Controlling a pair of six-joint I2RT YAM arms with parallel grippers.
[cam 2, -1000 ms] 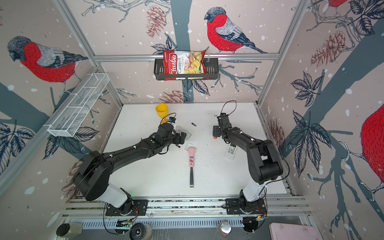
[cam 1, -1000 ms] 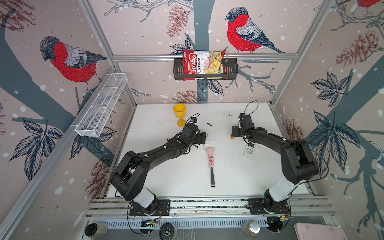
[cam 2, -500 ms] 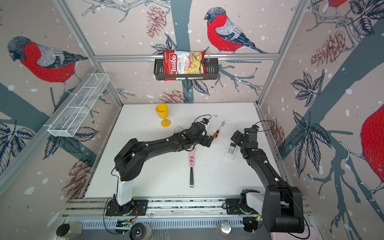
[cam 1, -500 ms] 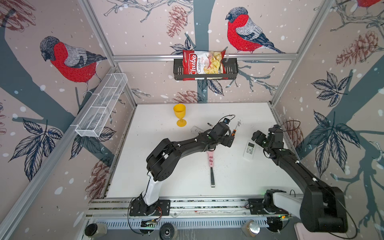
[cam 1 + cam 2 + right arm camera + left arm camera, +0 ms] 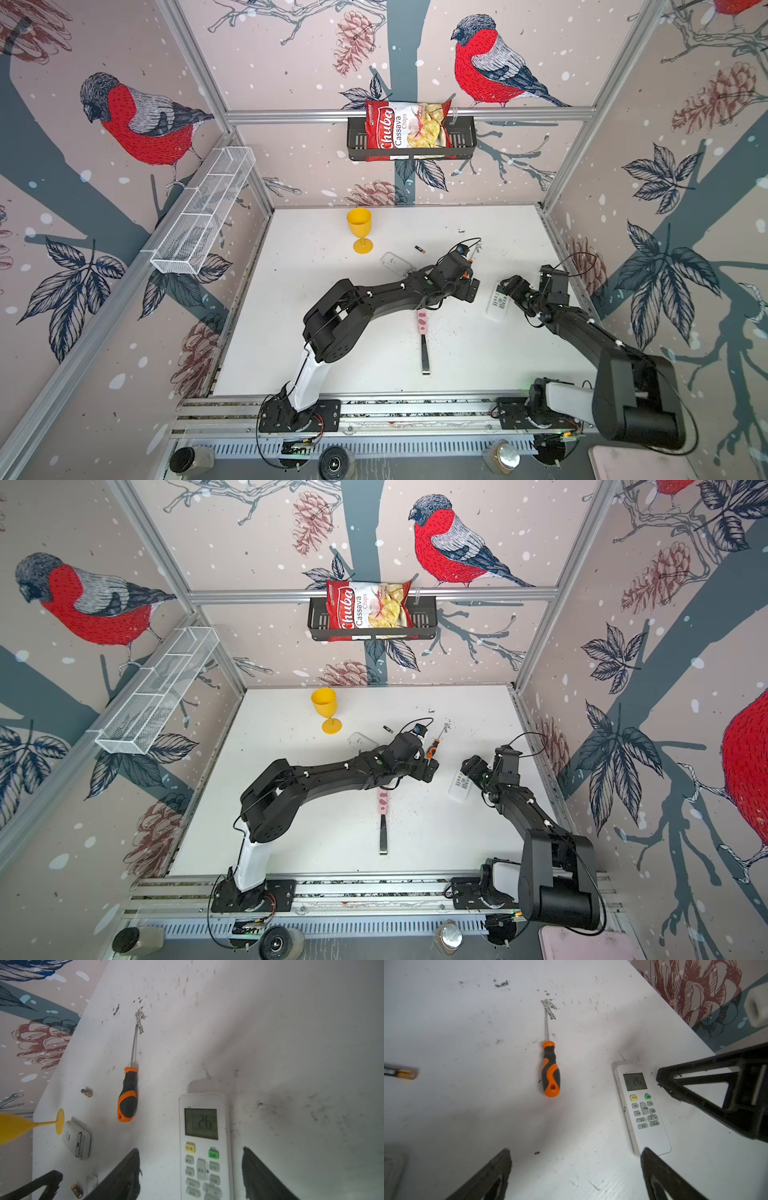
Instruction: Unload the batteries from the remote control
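Now my left pincer (image 5: 575, 1149) hangs spread and empty over the surface (image 5: 467, 1115); my right pincer (image 5: 190, 1149), spread too, straddles the remote control (image 5: 204, 1126).

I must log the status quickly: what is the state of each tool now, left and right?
Left tool: open, holding nothing.
Right tool: open, over the remote control, holding nothing.
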